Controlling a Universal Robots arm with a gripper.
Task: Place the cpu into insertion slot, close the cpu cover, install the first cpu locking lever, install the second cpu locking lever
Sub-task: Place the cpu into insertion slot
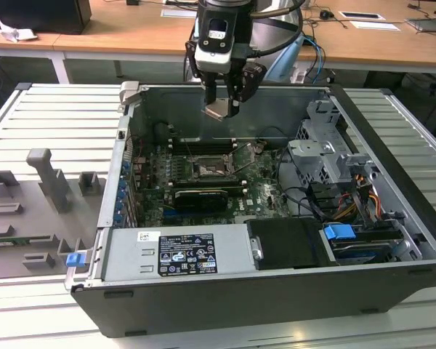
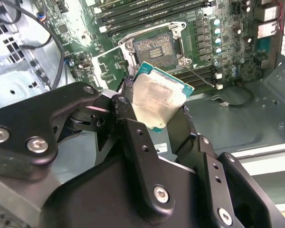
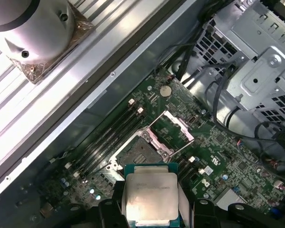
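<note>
Zero of four steps are finished: the gripper [image 1: 222, 107] pinches the chip [image 2: 159, 99] in the air over the open case [image 1: 276, 298], above the empty socket [image 2: 154, 47]. The cover [image 3: 174, 129] stands raised, and nothing is seated or locked.

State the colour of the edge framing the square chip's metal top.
Teal-green, bordering the flat square silvery-grey chip; clearest in the second wrist view.

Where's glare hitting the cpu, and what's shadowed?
Second wrist view: cpu lid reflects bright, washed pale; first wrist view: lid evenly lit, slatted table blown out; exterior view: motherboard dim inside the computer case.
</note>
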